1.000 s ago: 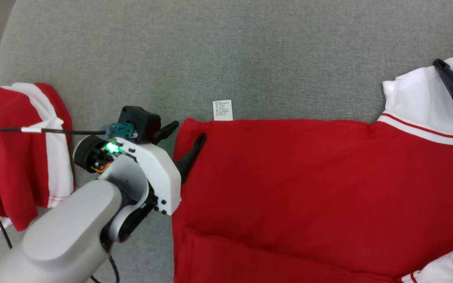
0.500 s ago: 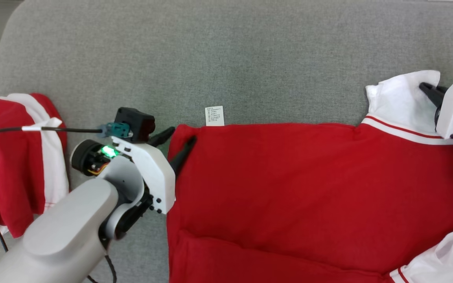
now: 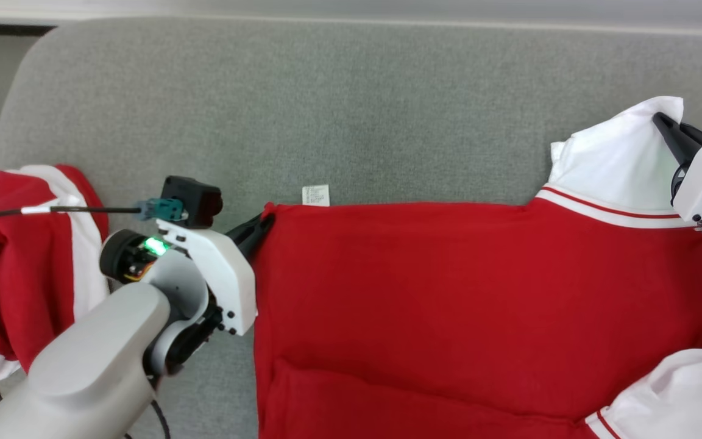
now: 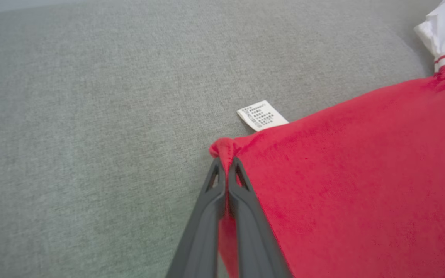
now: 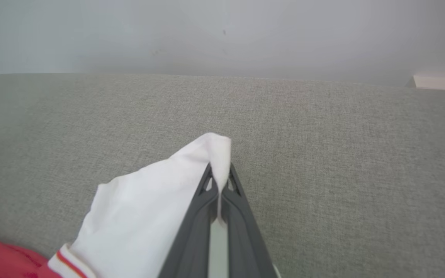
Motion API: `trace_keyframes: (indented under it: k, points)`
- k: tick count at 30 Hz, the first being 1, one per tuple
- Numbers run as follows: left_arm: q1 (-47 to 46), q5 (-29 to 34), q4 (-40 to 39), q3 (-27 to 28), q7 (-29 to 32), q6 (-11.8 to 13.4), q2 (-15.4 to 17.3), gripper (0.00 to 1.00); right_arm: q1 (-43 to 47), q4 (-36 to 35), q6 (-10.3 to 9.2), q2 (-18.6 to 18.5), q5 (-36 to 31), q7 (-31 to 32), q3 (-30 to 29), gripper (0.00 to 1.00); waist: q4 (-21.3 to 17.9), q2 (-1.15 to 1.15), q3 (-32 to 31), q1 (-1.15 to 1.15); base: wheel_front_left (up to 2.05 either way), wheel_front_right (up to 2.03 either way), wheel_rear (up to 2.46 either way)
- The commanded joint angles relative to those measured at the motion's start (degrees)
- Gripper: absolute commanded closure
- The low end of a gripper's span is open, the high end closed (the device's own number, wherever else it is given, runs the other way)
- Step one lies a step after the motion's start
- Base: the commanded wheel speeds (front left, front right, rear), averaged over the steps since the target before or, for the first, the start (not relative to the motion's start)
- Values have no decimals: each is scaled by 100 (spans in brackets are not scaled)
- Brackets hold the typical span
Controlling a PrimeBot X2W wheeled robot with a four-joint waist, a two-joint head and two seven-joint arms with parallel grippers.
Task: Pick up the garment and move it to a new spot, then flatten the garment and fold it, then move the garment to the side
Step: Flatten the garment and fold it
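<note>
A red garment [image 3: 448, 299] with white sleeves lies spread on the grey cushion [image 3: 326, 110]. My left gripper [image 3: 264, 219] is shut on its red bottom corner [image 4: 222, 148], next to a small white care label [image 4: 262, 115]. At the right, my right gripper [image 3: 662, 122] is shut on the tip of the white sleeve [image 3: 619, 161]. In the right wrist view the white sleeve [image 5: 157, 208] rises to a peak between the fingers [image 5: 203, 216] of my right gripper [image 5: 219, 172]. The garment's near edge is doubled into a fold [image 3: 387, 402].
A second red and white garment [image 3: 22, 274] lies bunched at the left end of the cushion, under my left arm's black cable [image 3: 83, 209]. A pale wall [image 5: 222, 34] runs behind the cushion's far edge. Bare grey cushion lies beyond the garment.
Both grippers closed: the left onto the garment's red corner, the right onto the white sleeve tip. The head camera tilted up, shifting the whole picture down.
</note>
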Motion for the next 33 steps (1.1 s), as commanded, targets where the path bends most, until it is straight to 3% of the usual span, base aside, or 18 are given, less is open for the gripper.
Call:
trace_keyframes:
  k: [1,5,12,24,33]
  points:
    - [76,-57,62,37,-30,-9,67,100,77,12,3,-26,71,-109,27,100,-49,0,-143,0,0,0,0]
    - [173,-169,177,6,42,-79,122,100,193,23,2,-15,330,-367,108,100,-130,0,-408,0,0,0,0]
    - [187,-463,422,-178,684,-431,208,100,677,-362,3,-119,935,-279,406,100,-300,0,-1057,0,0,0,0]
    - [131,-1229,848,-330,1956,-1048,304,100,1409,-1219,2,-676,1507,108,1036,100,-604,0,-1976,0,0,0,0]
    - [395,-1592,815,-486,2610,-1144,421,100,1972,-1666,3,-1051,1868,638,1378,100,-749,0,-2277,0,0,0,0]
